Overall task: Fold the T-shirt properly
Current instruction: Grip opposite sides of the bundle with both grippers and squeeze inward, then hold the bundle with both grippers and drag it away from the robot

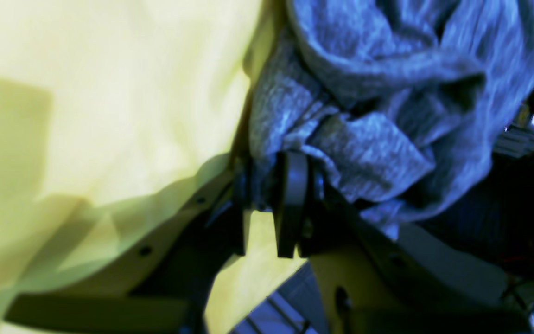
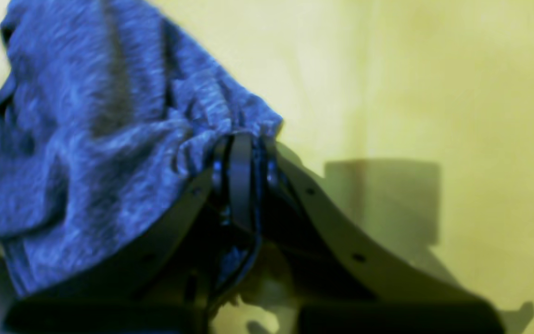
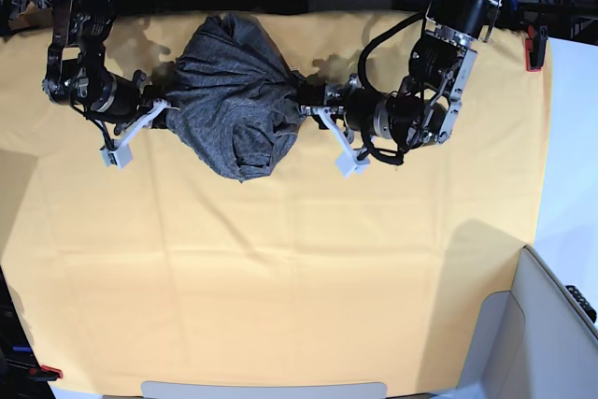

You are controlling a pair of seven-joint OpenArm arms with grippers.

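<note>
You are at the lifting and spreading step: the T-shirt [image 3: 234, 100] hangs bunched between your two arms, over the far middle of the yellow cloth [image 3: 280, 268] that covers the surface. The left gripper [image 1: 267, 185] has its jaws clenched on a gathered fold of the shirt, and the right gripper [image 2: 241, 153] pinches the opposite edge. Next, I judge, you need to draw the arms apart to open the bundle, then lay it flat on the cloth. Near the shirt nothing blocks you; only its own twisted folds may resist.
</note>
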